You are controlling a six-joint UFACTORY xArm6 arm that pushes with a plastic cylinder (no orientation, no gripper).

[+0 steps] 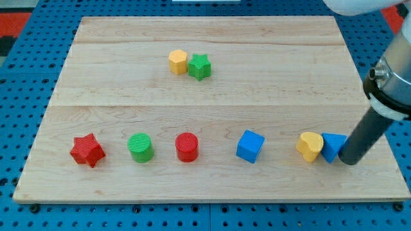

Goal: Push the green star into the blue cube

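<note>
Pale wooden boards made up the work surface, set on a blue pegboard base that showed around the edges. The arm carried no jaws at all, only a dark rod, so it had hold of nothing and there was no opening to report.

My tip sat at the lower right of the frame, touching or all but touching the right side of a small blue block, whose shape I could not make out fully. Just left of that block, and touching it, lay a yellow heart.

The green star rested in the upper middle of the frame, pressed against a yellow hexagon on its left. The blue cube stood in the lower row, right of centre and well apart from the star. Further left along that row were 3 more pieces: a red cylinder, a green cylinder and a red star.

By my judgement the push had not begun; the step in hand was the approach. The tip was well away from the star, so the next move called for travelling to the star's upper left side, on the line running through the star to the cube. The hexagon occupied roughly that spot, so the tip would need to slip in without dragging it along.
</note>
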